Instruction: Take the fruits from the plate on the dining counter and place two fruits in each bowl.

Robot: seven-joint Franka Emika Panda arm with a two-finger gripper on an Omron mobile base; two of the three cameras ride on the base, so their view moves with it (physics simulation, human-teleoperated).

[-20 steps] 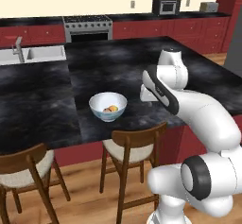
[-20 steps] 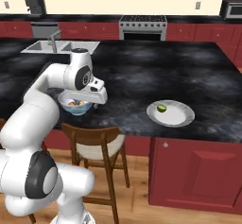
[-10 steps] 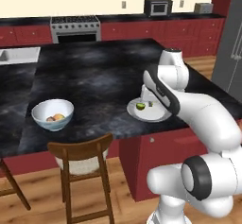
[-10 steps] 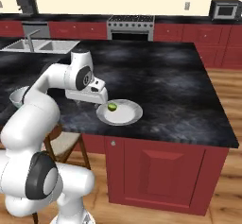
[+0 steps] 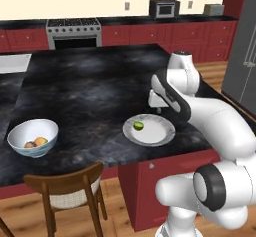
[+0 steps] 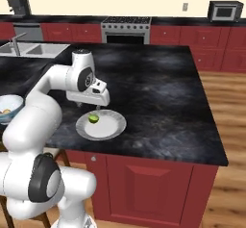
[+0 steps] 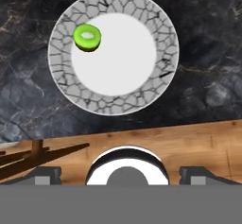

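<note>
A: What could go wrong from here?

B: The halved kiwi is small and round, and it sits off-centre on the plate (image 7: 160, 72), right where the flat middle meets the crackle-patterned rim. If the end effector (image 6: 97, 107) comes down a little off its middle, one finger could nudge it and I would expect it to roll across the dish or over the shallow rim onto the dark surface (image 5: 90, 86).

A: How is the end effector set?

B: Its jaws stand wide and carry nothing. It hangs above the near edge of the plate, apart from the kiwi, so it must shift sideways as well as descend. A straight drop from here risks striking the rim.

A: Anything else nearby to worry about?

B: The plate lies close to the near edge of the surface, with wooden floor beyond it in the hand view. A fruit knocked that way could fall off.

A: What do the containers hold?

B: The plate holds the kiwi alone. The bowl (image 5: 20, 131) at the left of the left base view holds an orange fruit (image 5: 41, 141) and a brownish fruit (image 5: 30, 144) beside it; whether more lies in there I cannot tell. Part of a bowl also shows at the left edge of the right base view.

A: So the kiwi's destination?

B: Judging by that bowl's pair, it likely belongs in the other one, well away from the plate.
</note>
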